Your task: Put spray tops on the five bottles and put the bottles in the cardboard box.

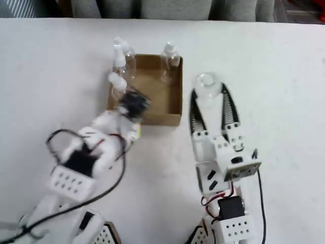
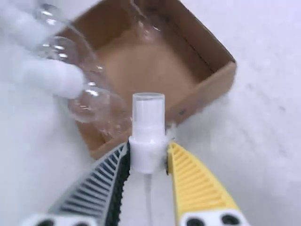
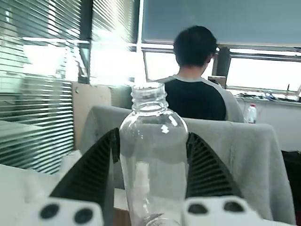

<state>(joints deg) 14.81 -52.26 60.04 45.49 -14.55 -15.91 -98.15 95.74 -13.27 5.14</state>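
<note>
The cardboard box (image 1: 172, 109) sits mid-table and holds four clear bottles with white spray tops: three along one side (image 1: 122, 57) (image 1: 117, 81) and one in a far corner (image 1: 170, 57). My left gripper (image 1: 133, 103) hangs over the box's near corner, shut on a white spray top (image 2: 148, 129) between its grey and yellow fingers (image 2: 193, 179). Just beside the box, my right gripper (image 1: 208, 91) is shut on an upright clear bottle (image 3: 153, 141) whose neck (image 3: 149, 96) is open. That bottle (image 1: 206, 80) stands outside the box.
White tabletop (image 1: 274, 76) spreads wide on both sides of the box. The box's floor (image 2: 150, 70) is bare in the middle. Grey chair backs (image 1: 172, 7) line the table's far edge. The left arm's black cable (image 1: 61, 134) loops over the near table.
</note>
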